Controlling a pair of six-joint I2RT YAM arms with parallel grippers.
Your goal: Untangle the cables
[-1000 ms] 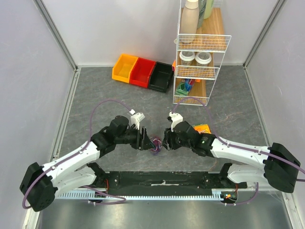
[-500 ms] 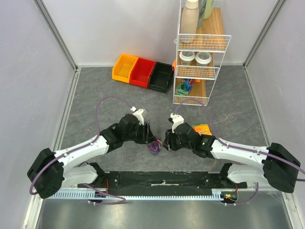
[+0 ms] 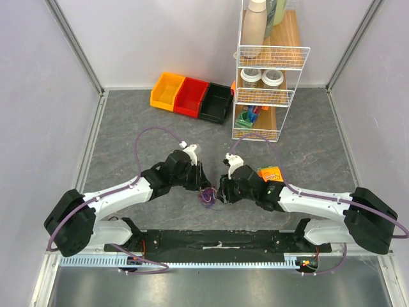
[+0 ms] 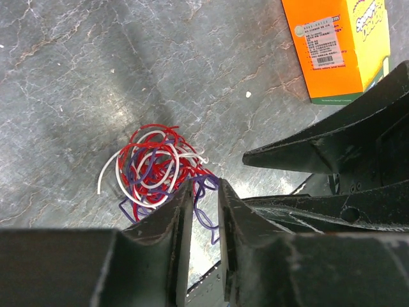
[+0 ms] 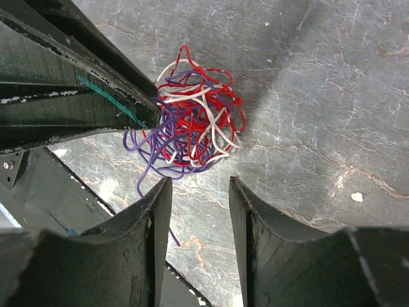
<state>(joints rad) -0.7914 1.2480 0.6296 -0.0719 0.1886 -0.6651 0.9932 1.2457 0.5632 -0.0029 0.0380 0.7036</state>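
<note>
Grey marbled tabletop fills my overhead view, walled by pale panels. On my left wrist feed an orange box carries a white sticker with a barcode and small print I cannot read, plus part of some yellow lettering.

Both arms reach in from the near edge, elbows bent outward, wrists angled down and facing each other at the centre. The left gripper has its jaws drawn nearly together with a slim gap; a purple strand shows in that gap, but I cannot tell whether it is pinched. The right gripper has its jaws spread and holds nothing.

The cables lie in one knotted clump of red, white and purple loops on the table between the two grippers, just beyond the right fingertips.

At the far side sit a yellow bin, a red bin and a black bin, touching in a row. A white wire rack holds bottles on top, two lidded jars below, and coloured items on the lowest shelf.
</note>
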